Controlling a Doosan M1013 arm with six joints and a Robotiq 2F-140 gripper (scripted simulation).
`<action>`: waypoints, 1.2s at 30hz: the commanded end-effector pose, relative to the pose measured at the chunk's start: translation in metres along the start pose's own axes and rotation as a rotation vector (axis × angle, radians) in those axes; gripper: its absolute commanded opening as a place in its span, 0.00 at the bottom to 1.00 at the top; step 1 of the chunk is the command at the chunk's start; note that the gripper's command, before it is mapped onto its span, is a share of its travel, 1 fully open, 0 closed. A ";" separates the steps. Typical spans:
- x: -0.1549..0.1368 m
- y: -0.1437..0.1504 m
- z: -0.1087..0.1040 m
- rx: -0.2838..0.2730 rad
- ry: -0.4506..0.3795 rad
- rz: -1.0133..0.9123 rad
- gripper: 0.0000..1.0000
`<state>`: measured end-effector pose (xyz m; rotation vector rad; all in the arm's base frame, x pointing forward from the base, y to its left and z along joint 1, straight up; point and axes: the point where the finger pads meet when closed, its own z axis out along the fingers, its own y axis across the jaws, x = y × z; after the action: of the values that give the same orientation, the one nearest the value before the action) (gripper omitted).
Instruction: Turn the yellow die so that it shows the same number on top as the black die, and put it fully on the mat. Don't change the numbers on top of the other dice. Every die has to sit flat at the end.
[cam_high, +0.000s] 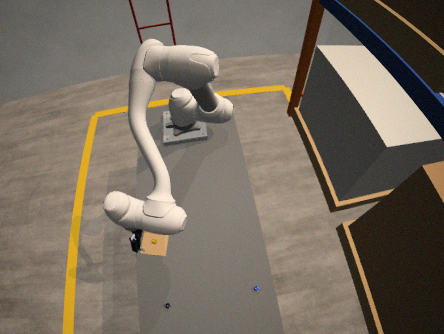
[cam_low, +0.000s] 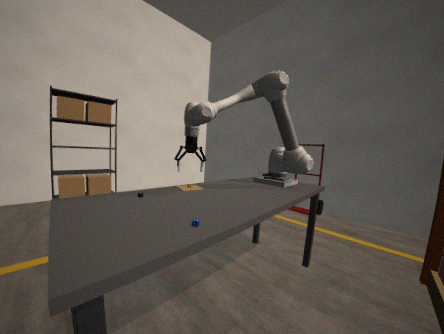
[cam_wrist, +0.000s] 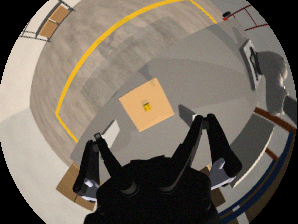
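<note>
The yellow die (cam_high: 154, 241) (cam_low: 189, 186) (cam_wrist: 147, 107) lies on the tan mat (cam_high: 159, 251) (cam_low: 198, 188) (cam_wrist: 161, 94), near its middle and inside its edges. The number on its top is too small to read. The black die (cam_high: 167, 305) (cam_low: 140, 194) is on the table away from the mat; its top number is not readable either. The blue die (cam_high: 256, 288) (cam_low: 196, 223) lies on the other side of the table. My gripper (cam_low: 190, 168) (cam_wrist: 147, 118) is wide open and empty, well above the mat. In the top view the arm partly hides it.
The grey table (cam_high: 215, 250) (cam_low: 120, 230) (cam_wrist: 215, 90) carries the mat, the dice and the arm's base plate (cam_high: 185, 136) (cam_low: 282, 181). A shelf rack (cam_low: 84, 147) with boxes stands behind the table in the exterior view. Large cabinets (cam_high: 345, 120) stand off to the right in the top view.
</note>
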<state>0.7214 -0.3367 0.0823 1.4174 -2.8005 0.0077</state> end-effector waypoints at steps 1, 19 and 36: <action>0.000 0.000 0.001 -0.001 -0.007 -0.160 1.00; 0.000 0.000 0.001 -0.001 -0.007 -0.197 0.29; 0.000 0.000 0.001 -0.001 -0.007 -0.197 0.29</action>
<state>0.7214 -0.3367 0.0807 1.6885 -2.6521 0.0011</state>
